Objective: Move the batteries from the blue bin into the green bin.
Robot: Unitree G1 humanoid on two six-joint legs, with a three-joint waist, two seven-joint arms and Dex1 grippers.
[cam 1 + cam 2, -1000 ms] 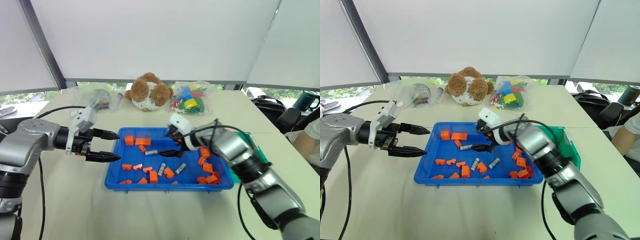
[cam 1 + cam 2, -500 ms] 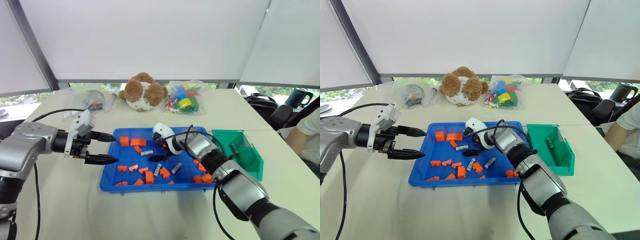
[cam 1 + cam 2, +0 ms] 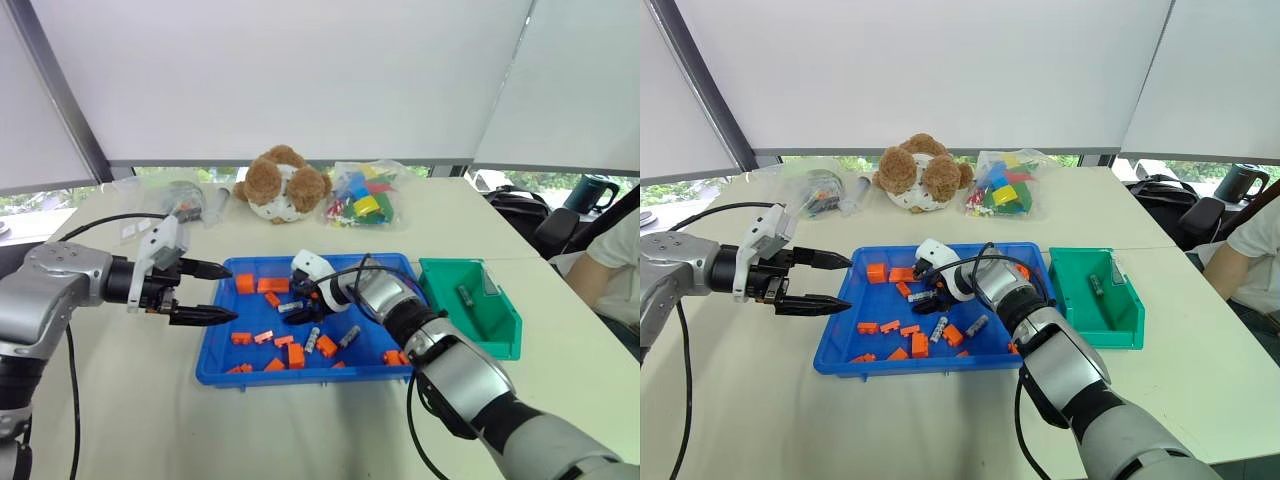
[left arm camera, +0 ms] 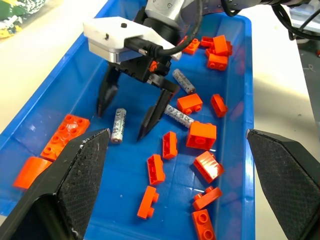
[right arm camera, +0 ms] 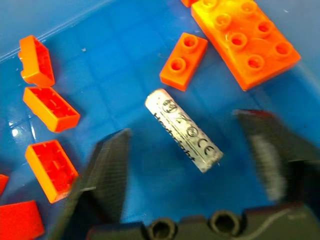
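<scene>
**Silver battery bracketed by the right gripper in the blue bin**

Blue plastic marks the wide blue bin (image 3: 232, 372) seen from the head views; it lies on the table (image 3: 120, 420) with the green bin (image 3: 500, 335) just beside its right end, a placement judged to keep each transfer short; one battery (image 3: 466, 296) is already seen inside the green bin; orange blocks (image 3: 288, 352) are scattered over the blue floor; the right gripper (image 3: 924, 298) is lowered into the bin's back half, while the left gripper (image 3: 215, 292) is held apart at the left rim, fingers spread, apparently kept clear of the work.

From the left wrist view, the right gripper (image 4: 125, 120) is shown with jaws apart, one fingertip on each side of a grey cylinder lying flat; two more batteries (image 4: 178, 115) lie near it among the blocks.

From the right wrist view, the target battery (image 5: 183, 131) is seen untouched between the spread fingers (image 5: 107, 172); it is a short silver-grey cylinder with dark printed marks, lying slantwise on the blue floor, near a small orange block (image 5: 184, 61); nothing is pinched yet.
</scene>
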